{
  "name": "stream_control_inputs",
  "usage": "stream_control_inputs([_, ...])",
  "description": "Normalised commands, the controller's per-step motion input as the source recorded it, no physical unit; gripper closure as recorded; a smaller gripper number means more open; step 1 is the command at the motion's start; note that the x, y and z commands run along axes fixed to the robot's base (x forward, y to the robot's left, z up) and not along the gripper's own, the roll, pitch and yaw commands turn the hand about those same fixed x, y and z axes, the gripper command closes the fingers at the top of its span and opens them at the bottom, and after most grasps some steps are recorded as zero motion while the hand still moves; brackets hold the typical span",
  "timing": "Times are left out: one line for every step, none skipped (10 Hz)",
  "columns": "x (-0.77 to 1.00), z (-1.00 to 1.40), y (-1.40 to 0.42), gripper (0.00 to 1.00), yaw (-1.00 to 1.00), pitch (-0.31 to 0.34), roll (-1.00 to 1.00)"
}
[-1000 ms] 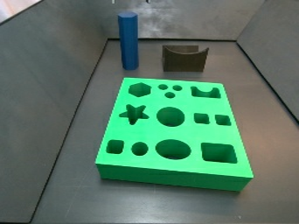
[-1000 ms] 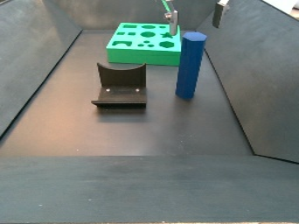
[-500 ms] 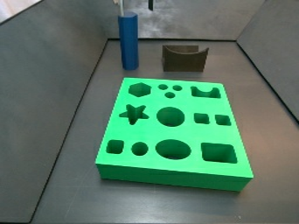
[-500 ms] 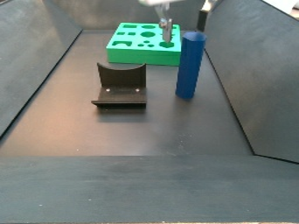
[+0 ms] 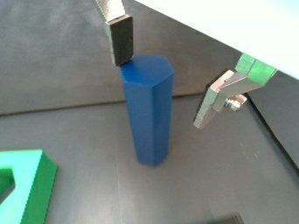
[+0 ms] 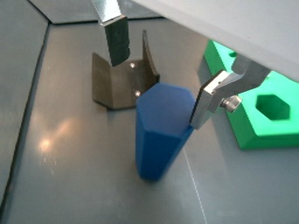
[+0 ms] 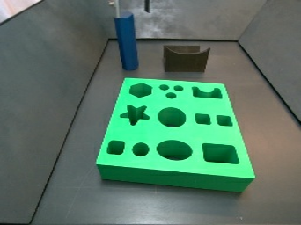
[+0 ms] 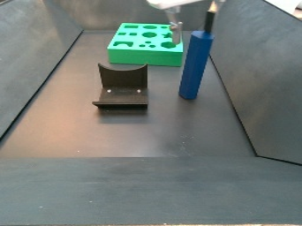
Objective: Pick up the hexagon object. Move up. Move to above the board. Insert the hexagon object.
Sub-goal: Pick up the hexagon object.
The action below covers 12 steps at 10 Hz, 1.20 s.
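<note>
Lower than a second ago, the hand [image 5: 163, 79] now straddles the top of the hexagon object [image 5: 149, 109]; one of its fingers [image 5: 119, 38] touches the blue post's top edge, with a gap showing only on the other side — spread, gripping nothing. Both side views show the hexagon object [image 7: 125, 41] leaning on the dark worktop [image 8: 130, 132], its top tipped aside since before, with the hand [image 8: 195, 14] right over its tip; in a side view one silver finger [image 8: 214, 13] rises from the post's top. In a wrist view the hand [image 6: 158, 72] frames the post's hexagonal top face, and the fixture [image 6: 121, 74] stands just behind it on the floor. The board [image 7: 175, 128] lies flat on the worktop, well apart from the post — its star, round, square, hexagon and arch holes all open; the fixture [image 8: 120, 86] sits near the post, not touching it.
</note>
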Motion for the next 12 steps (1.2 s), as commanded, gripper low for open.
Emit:
stream_control_inputs([-0.32, 0.35, 0.00, 0.00, 0.05, -0.004, 0.00])
stream_control_inputs([-0.23, 0.34, 0.00, 0.00, 0.05, 0.000, 0.00])
stream_control_inputs([-0.09, 0.19, -0.03, 0.00, 0.04, -0.027, 0.00])
stream_control_inputs([0.00, 0.01, -0.15, 0.00, 0.00, -0.094, 0.00])
stream_control_inputs([0.20, -0.03, -0.13, 0.00, -0.05, -0.123, 0.00])
stream_control_inputs([0.11, -0.13, -0.07, 0.00, -0.02, -0.179, 0.00])
stream_control_inputs([0.14, -0.19, -0.01, 0.00, 0.00, -0.170, 0.00])
stream_control_inputs([0.10, -0.25, 0.00, 0.00, 0.00, -0.167, 0.00])
stream_control_inputs([0.21, -0.35, 0.00, 0.00, 0.21, -0.101, 0.00])
stream_control_inputs([0.16, -0.43, 0.00, 0.00, 0.45, -0.080, -0.01])
stream_control_inputs([0.15, -0.47, 0.00, 0.00, 0.53, -0.066, 0.00])
stream_control_inputs([0.00, -0.44, -0.03, 0.00, 0.46, -0.113, 0.00])
